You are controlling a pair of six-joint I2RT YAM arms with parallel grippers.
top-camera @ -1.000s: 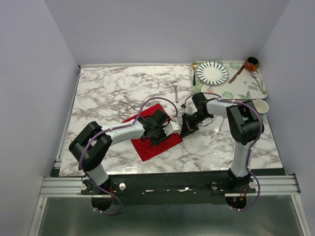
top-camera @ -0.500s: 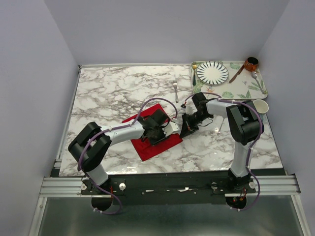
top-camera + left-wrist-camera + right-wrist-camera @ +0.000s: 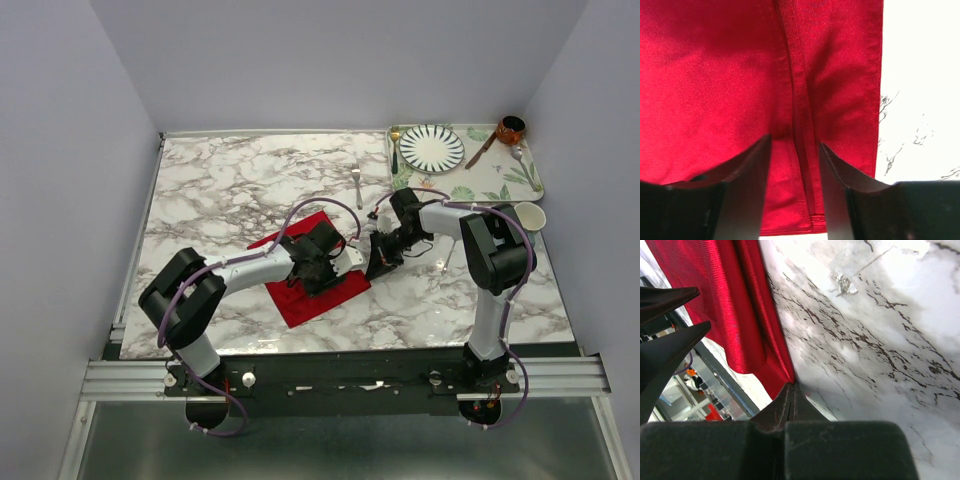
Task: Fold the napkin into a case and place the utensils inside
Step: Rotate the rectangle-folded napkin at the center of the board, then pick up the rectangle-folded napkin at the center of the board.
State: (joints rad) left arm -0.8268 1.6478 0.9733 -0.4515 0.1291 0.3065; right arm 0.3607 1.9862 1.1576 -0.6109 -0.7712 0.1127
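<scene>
The red napkin (image 3: 303,285) lies partly folded on the marble table (image 3: 220,190), with a lengthwise fold seam (image 3: 799,100) running down it. My left gripper (image 3: 325,262) hovers low over the cloth, jaws open, and its fingertips (image 3: 765,150) straddle that seam without pinching it (image 3: 795,141). At the napkin's right edge my right gripper (image 3: 376,260) is shut on the cloth (image 3: 750,315), which rises from the closed tips (image 3: 791,386). A silver fork (image 3: 356,182) lies apart on the table, beyond the napkin.
A floral tray (image 3: 500,182) at the back right holds a striped plate (image 3: 432,148), a gold spoon (image 3: 395,146), a brown bowl (image 3: 510,128) and a wooden utensil (image 3: 482,150). A cream cup (image 3: 530,217) stands near the right arm.
The left jaws have opened a little wider over the napkin. Both arms and the cloth stay where they were.
</scene>
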